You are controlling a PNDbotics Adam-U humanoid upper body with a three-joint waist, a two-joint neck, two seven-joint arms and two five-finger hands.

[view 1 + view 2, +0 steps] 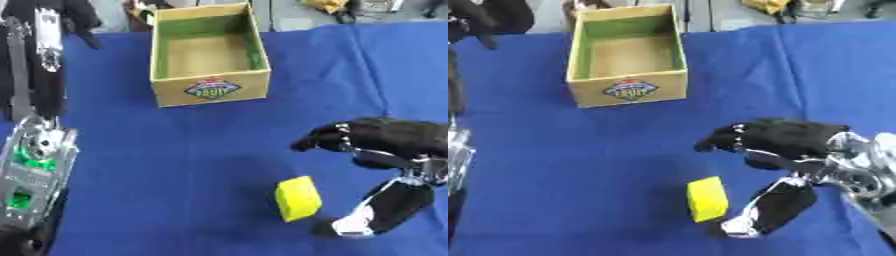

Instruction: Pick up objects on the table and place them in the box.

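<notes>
A small yellow block [297, 198] lies on the blue tablecloth [175, 165] near the front. My right hand [785, 137] hovers just right of it and above, fingers spread toward the left and thumb [767, 212] low beside the block; it holds nothing. An open cardboard box [208, 55] with green inner walls and a fruit label stands at the back centre, nothing visible inside. My left arm [35, 165] runs along the left edge, and its hand [474, 20] shows dark at the top left corner.
Blue cloth covers the whole table, with bare stretches between the box and the block. Floor and clutter lie past the far edge.
</notes>
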